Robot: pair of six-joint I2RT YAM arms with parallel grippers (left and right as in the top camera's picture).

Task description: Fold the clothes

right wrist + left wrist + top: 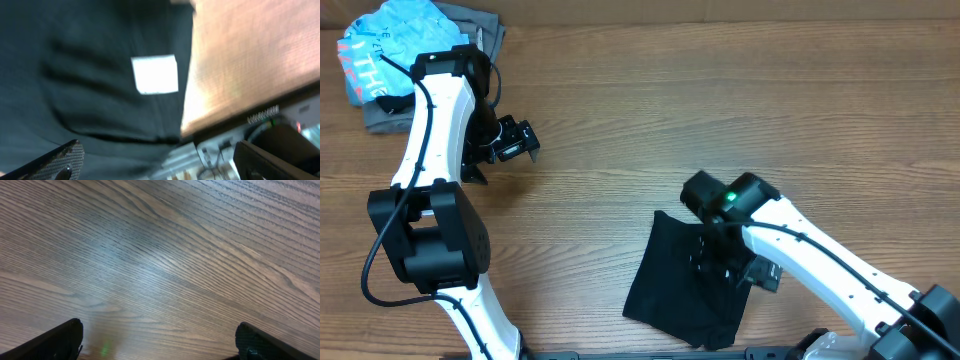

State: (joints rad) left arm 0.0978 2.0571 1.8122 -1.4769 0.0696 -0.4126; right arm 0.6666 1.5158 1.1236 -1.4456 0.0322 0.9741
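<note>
Toward the front of the table [740, 110] lay the black garment [665, 290], flat, its white tag [155, 74] showing. My right gripper [725, 262] was over it, fingers apart. My left gripper [515, 140] hung spread above bare wood, near the clothes pile [380, 50] at the far left corner.

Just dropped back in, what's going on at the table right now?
The right gripper hangs open over the black garment, which lies folded near the front edge of the table. Its blurred wrist view shows a white tag on the cloth. The left gripper is open above bare wood, holding nothing. A blue shirt sits on a grey garment at the far left corner.
</note>
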